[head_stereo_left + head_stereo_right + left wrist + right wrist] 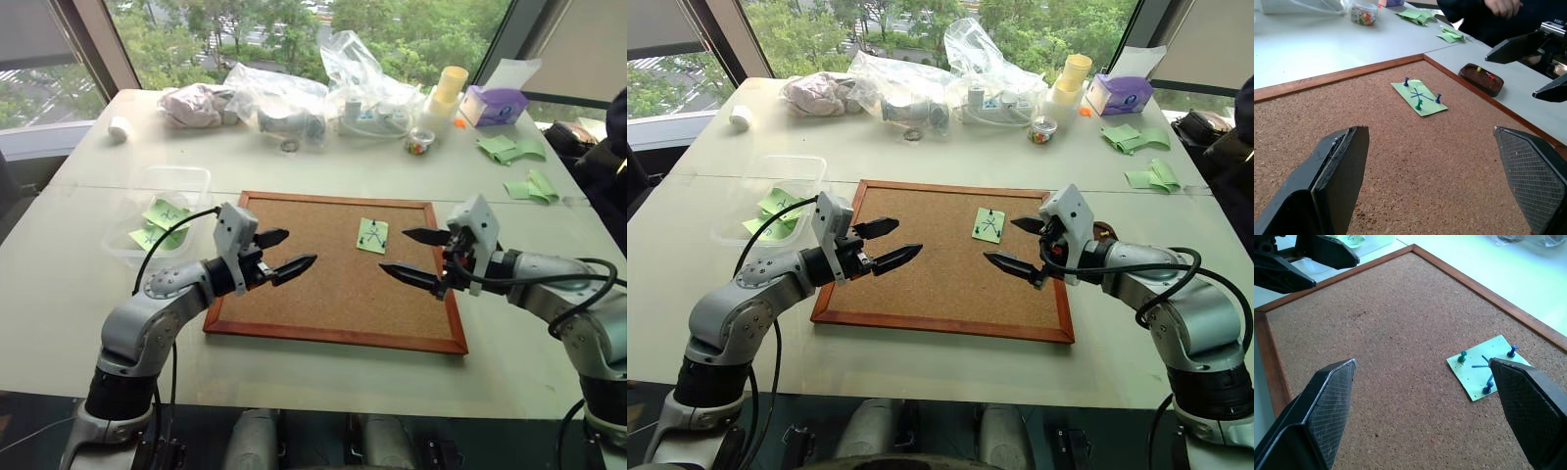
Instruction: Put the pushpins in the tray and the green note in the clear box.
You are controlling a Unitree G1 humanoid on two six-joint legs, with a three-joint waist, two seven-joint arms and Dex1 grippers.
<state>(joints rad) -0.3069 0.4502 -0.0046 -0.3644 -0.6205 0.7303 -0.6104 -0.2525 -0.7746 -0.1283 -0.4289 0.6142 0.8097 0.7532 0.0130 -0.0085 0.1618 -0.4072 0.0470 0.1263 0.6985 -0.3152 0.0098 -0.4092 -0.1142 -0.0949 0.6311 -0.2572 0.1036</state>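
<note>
Item one, the cork board (333, 269): wood-framed, lying flat on the pale table (294, 166) directly ahead of me.

Item two, the green note (372, 235): a small light-green square with dark pen lines, lying on the board's far right part. I count three pushpins (1419, 104) stuck through it, two blue and one green.

Item three, the tray (1481, 78): a dark reddish-brown oval dish on the table just off the board's right edge, beside my right arm. It holds a yellow and a red pin.

Item four, the clear box (162, 211): transparent plastic, on the table just left of the board, with several green paper pieces inside.

Item five, my left gripper (284, 253): hovering above the board's left part, fingers spread wide, grasping nothing, pointing toward the right.

Item six, my right gripper (416, 255): hovering above the board's right edge, fingers likewise spread and empty, aimed left so the two tools face each other. The note lies between them, a little farther away.

Item seven, far side of the table: clear plastic bags (323, 88), a small jar of coloured pins (419, 142), a purple tissue box (495, 105), and loose green paper pieces (514, 149) at far right.
</note>
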